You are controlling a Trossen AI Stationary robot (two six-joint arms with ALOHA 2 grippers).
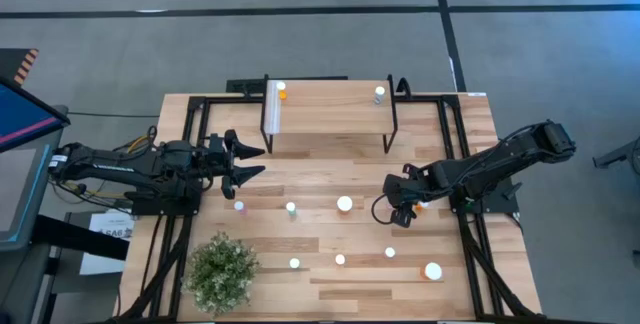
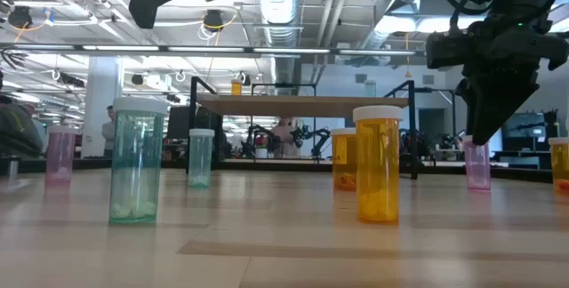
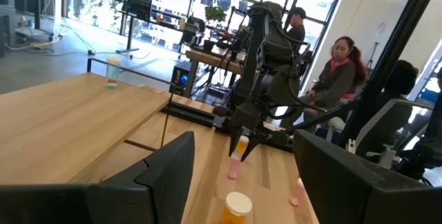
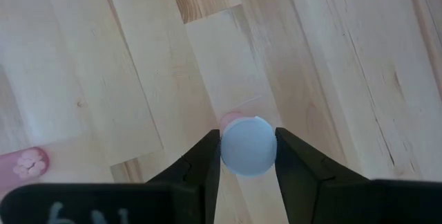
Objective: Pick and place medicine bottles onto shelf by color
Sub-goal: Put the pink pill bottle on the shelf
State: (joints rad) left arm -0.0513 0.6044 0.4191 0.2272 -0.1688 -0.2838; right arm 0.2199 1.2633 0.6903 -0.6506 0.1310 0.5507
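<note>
My right gripper [image 1: 400,211] points down at the table's right middle, its fingers on either side of the white cap [image 4: 248,145] of a pink-purple bottle [image 2: 477,165]. My left gripper [image 1: 246,164] is open and empty, level above the table's left side, in front of the shelf's left end. The light-wood shelf [image 1: 330,114] stands at the far middle on black legs. An orange bottle [image 1: 282,91] stands at its left end and a pale green one [image 1: 379,93] at its right end. Several more bottles stand on their bases across the tabletop. My right gripper pinches the pink-purple bottle's white cap between its two fingers [image 4: 204,160], one on each side of the rim. The fingers come from above, pointing down. The bottle is upright below them, and in the low view its base [image 2: 477,187] seems to rest on the table.
A bushy potted plant [image 1: 222,272] stands at the near left. An orange bottle [image 1: 422,202] is just right of my right gripper. A white-capped bottle [image 1: 345,203], a green one [image 1: 291,207] and a pink one [image 1: 239,205] line the middle. People sit beyond the table.
</note>
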